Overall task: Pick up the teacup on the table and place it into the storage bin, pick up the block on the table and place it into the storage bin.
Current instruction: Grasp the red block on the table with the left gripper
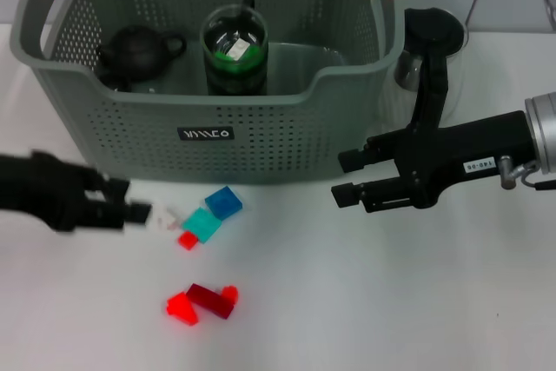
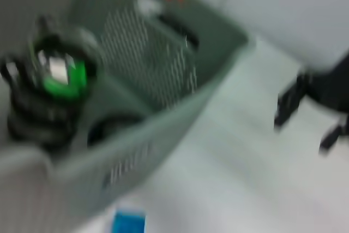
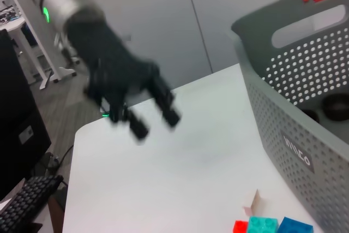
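The grey storage bin [image 1: 261, 141] stands at the back of the table. Inside it stands the teacup [image 1: 233, 51], dark with green inside, also in the left wrist view [image 2: 54, 80]. Several blocks lie in front of the bin: a blue block [image 1: 223, 202], a teal one [image 1: 202, 224], a small red one [image 1: 188, 240], a pale one [image 1: 161, 217], and red and dark red ones [image 1: 208, 300]. My left gripper [image 1: 126, 202] is open, its fingertips just left of the pale block. My right gripper [image 1: 347, 178] hovers open and empty at the bin's right front corner.
A black teapot [image 1: 135, 49] sits in the bin's left part. A glass vessel [image 1: 407, 67] stands behind my right arm, outside the bin. In the right wrist view, the table's left edge [image 3: 73, 151] drops off beyond my left gripper [image 3: 155, 123].
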Robot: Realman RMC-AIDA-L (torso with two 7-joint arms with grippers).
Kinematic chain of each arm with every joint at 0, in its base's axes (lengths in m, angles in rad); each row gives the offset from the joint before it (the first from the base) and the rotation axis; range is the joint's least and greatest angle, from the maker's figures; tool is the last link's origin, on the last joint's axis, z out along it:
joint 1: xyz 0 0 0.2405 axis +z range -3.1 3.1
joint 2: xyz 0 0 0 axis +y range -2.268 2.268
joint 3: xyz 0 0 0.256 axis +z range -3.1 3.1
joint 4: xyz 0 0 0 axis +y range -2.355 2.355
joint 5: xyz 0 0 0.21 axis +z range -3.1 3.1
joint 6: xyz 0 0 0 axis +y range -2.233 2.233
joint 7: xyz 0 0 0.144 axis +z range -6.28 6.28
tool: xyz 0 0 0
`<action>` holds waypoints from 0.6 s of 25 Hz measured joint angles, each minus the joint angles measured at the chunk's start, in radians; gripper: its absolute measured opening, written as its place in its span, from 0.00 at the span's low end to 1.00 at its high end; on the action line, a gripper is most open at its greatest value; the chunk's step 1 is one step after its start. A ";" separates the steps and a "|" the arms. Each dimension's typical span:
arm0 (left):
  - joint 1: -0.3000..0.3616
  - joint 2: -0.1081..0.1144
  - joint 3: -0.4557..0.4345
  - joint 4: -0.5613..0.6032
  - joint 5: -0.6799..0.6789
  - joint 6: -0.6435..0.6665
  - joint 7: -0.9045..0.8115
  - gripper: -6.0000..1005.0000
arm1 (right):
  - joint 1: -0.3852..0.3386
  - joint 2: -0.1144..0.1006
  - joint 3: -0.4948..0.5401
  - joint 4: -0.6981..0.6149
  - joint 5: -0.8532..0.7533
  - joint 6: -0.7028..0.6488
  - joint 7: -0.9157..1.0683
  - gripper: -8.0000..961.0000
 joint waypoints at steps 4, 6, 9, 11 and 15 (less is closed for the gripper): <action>-0.017 -0.027 0.129 0.010 0.159 -0.001 -0.009 0.54 | 0.000 0.000 0.000 0.000 0.000 0.000 0.001 0.64; -0.029 -0.041 0.186 0.031 0.234 -0.003 -0.028 0.54 | 0.000 0.000 0.000 0.000 0.000 0.000 0.001 0.64; -0.056 -0.056 0.260 0.052 0.336 -0.004 -0.055 0.54 | -0.002 -0.002 0.000 0.001 0.000 0.002 0.000 0.64; -0.077 -0.067 0.318 0.063 0.406 -0.005 -0.069 0.54 | -0.003 -0.002 0.000 0.001 0.000 0.004 -0.002 0.64; -0.104 -0.072 0.452 0.064 0.496 -0.042 -0.105 0.54 | -0.005 -0.003 0.000 0.001 0.000 0.006 -0.004 0.64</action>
